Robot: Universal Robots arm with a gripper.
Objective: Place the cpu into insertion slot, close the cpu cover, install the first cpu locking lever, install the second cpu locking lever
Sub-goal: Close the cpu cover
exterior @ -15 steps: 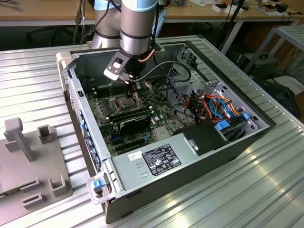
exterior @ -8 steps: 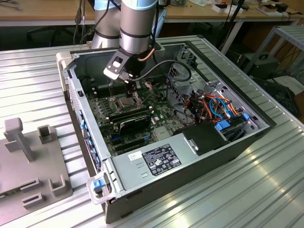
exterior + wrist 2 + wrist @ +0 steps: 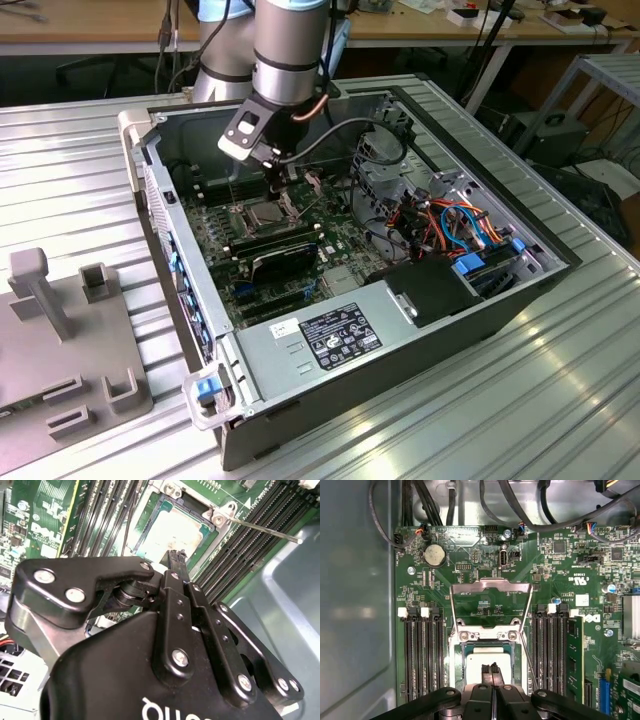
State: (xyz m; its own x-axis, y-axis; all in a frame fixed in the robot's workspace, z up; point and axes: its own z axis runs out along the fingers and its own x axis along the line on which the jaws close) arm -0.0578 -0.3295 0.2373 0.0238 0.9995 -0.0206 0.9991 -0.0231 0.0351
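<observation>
We see the jaws shut together, holding nothing, tips over the cpu [image 3: 475,659] seated in the slot [image 3: 462,655]; cover [image 3: 490,584] stands open.

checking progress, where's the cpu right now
In the first wrist view the cpu lies in the insertion slot, flanked by memory slots, beneath the shut pincer.

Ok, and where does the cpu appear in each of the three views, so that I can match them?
Exterior view: the cpu is a small square on the board under the arm's wrist, hard to make out.
First wrist view: pale square just past the shut jaws, before the open cpu cover.
Second wrist view: pale square beyond the jaws' tips.
Shared landmark: the long black memory slots on both sides of it.
</observation>
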